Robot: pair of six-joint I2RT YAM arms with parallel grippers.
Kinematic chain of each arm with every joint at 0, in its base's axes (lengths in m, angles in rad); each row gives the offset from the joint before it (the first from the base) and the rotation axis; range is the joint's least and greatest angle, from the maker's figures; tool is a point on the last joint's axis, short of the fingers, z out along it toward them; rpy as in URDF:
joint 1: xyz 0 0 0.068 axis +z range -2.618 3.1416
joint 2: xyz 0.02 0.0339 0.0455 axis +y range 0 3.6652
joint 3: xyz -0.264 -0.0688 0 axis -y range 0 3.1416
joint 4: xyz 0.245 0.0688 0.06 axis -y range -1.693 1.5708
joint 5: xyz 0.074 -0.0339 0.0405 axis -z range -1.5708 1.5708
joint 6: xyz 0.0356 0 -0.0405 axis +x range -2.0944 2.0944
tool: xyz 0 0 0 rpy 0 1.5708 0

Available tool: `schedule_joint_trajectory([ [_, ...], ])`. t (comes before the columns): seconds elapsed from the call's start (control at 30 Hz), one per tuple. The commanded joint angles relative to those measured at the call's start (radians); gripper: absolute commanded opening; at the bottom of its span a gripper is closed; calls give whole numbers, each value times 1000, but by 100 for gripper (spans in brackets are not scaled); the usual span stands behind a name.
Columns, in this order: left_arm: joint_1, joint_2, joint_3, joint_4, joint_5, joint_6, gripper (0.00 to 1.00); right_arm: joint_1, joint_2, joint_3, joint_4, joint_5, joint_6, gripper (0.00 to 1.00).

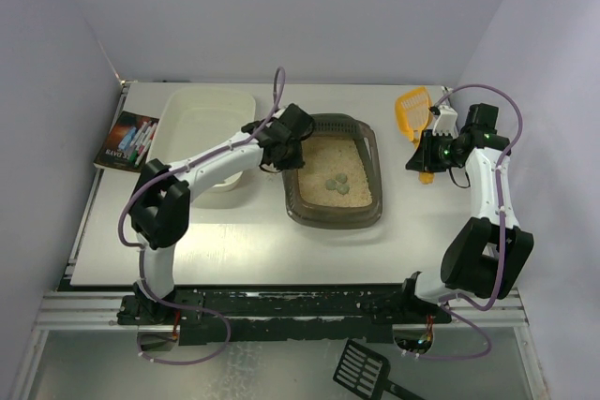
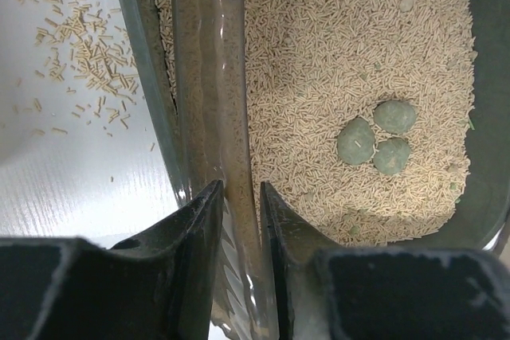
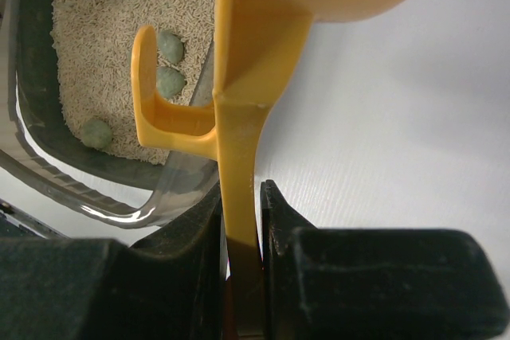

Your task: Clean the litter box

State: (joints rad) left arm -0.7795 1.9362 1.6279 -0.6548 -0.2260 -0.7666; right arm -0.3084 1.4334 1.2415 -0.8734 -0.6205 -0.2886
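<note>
The dark brown litter box (image 1: 330, 120) sits mid-table with beige litter and three grey-green lumps (image 1: 337, 185). My left gripper (image 1: 279, 150) is shut on its left rim; in the left wrist view the fingers (image 2: 199, 228) straddle the rim wall (image 2: 209, 77), with the lumps (image 2: 374, 139) to the right. My right gripper (image 1: 427, 158) is shut on the handle of an orange scoop (image 1: 412, 110), to the right of the box. In the right wrist view the scoop (image 3: 247, 53) runs up from the gripper (image 3: 241, 197), with the box corner (image 3: 48, 157) and lumps (image 3: 170, 65) at left.
A white plastic tub (image 1: 211, 124) stands left of the litter box. A dark book-like pack (image 1: 127, 140) lies at the table's left edge. A black scoop (image 1: 361, 367) lies below the table front. Spilled litter grains (image 2: 80, 45) lie on the table left of the box.
</note>
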Motion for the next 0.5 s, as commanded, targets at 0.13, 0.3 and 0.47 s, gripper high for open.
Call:
schedule_joint_trajectory([
  [0.13, -30, 43, 24, 11, -36, 42, 34, -12, 5, 27, 0, -10, -11, 0],
  [0.3, -40, 37, 0, 23, -66, 42, 35, -12, 8, 30, -1, -14, -13, 0],
  [0.47, -44, 51, 13, 12, -71, 53, 40, -12, 17, 40, -8, -22, -16, 0],
])
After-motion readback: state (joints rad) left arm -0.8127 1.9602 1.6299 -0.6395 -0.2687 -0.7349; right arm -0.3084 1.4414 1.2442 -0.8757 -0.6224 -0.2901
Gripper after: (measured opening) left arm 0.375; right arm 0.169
